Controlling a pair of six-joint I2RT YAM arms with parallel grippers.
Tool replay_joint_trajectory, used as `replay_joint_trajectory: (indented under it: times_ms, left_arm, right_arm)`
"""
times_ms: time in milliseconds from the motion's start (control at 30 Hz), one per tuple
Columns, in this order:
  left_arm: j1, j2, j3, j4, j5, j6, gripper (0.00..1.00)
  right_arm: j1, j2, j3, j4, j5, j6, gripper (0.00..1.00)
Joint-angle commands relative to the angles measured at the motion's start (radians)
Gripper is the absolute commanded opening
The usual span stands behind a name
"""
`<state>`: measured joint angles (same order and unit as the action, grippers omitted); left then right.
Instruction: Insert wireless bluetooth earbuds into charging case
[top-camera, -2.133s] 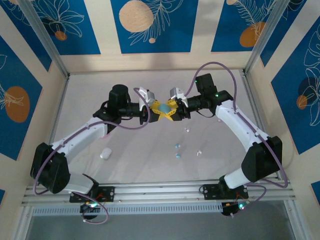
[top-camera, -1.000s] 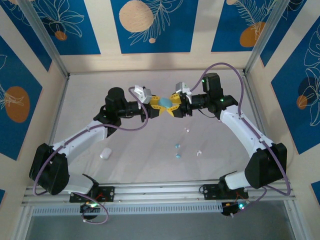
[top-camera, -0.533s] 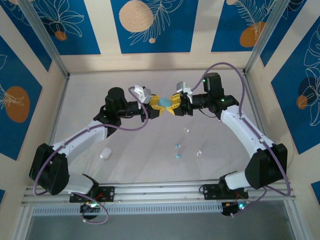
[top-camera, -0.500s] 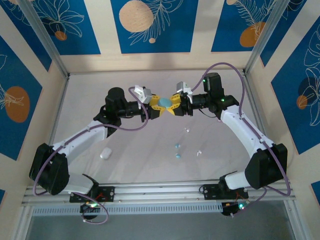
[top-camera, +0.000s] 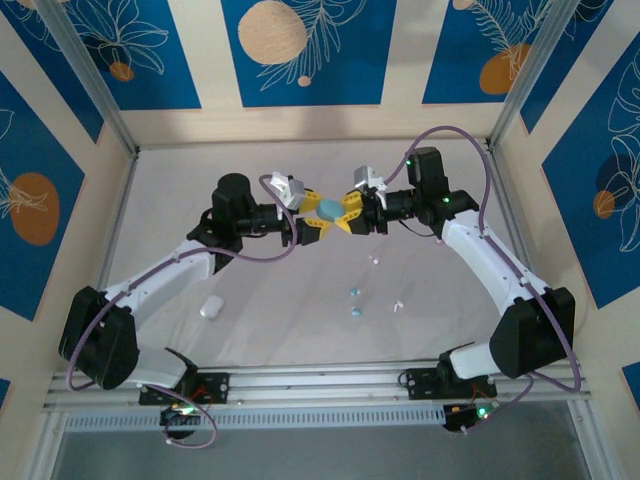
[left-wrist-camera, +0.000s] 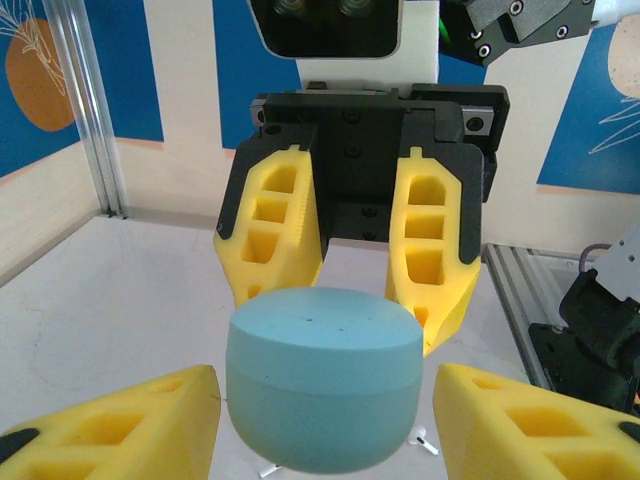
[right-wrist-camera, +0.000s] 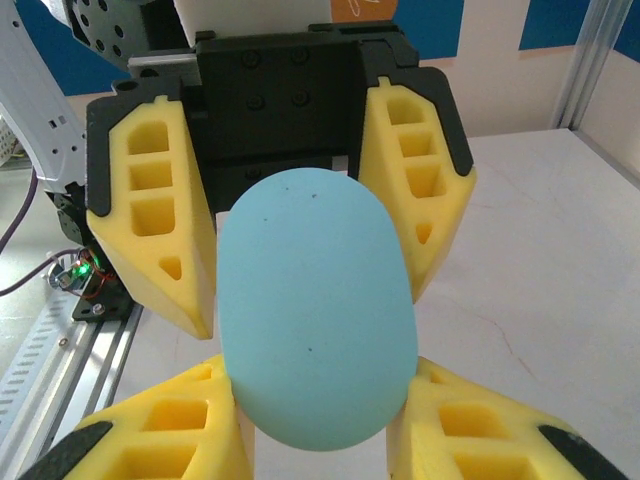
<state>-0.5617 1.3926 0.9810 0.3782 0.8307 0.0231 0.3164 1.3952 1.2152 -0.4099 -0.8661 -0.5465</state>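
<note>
Handover above the far middle of the table: the left gripper has just spread its jaws off the light blue charging case, which the right gripper alone now pinches, so the apparently closed case still needs opening while earbuds lie loose nearer the front edge.

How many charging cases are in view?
2: a light blue case held mid-air by the right gripper; a white case lying near the left arm. Others may be hidden.

Closed light-blue oval case held aloft. Two blue earbuds and two white earbuds lie on the desk, near-right of the case.
</note>
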Motion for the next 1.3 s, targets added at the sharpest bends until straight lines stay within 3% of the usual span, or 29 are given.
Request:
replay_joint_trajectory:
  times_ms: [0,767,1267]
  left_arm:
    - [-0.008,0.011,0.035,0.025,0.030,-0.021,0.57]
    - [-0.014,0.022,0.056,-0.038,0.037,0.011,0.50]
    - [-0.020,0.025,0.061,-0.059,0.035,0.026,0.52]
  right_arm:
    - [0.001,-0.006,0.030,-0.028,-0.039,-0.019,0.26]
    - [0.010,-0.007,0.029,-0.001,-0.022,0.006,0.26]
    - [0.015,-0.005,0.030,-0.003,-0.020,0.012,0.26]
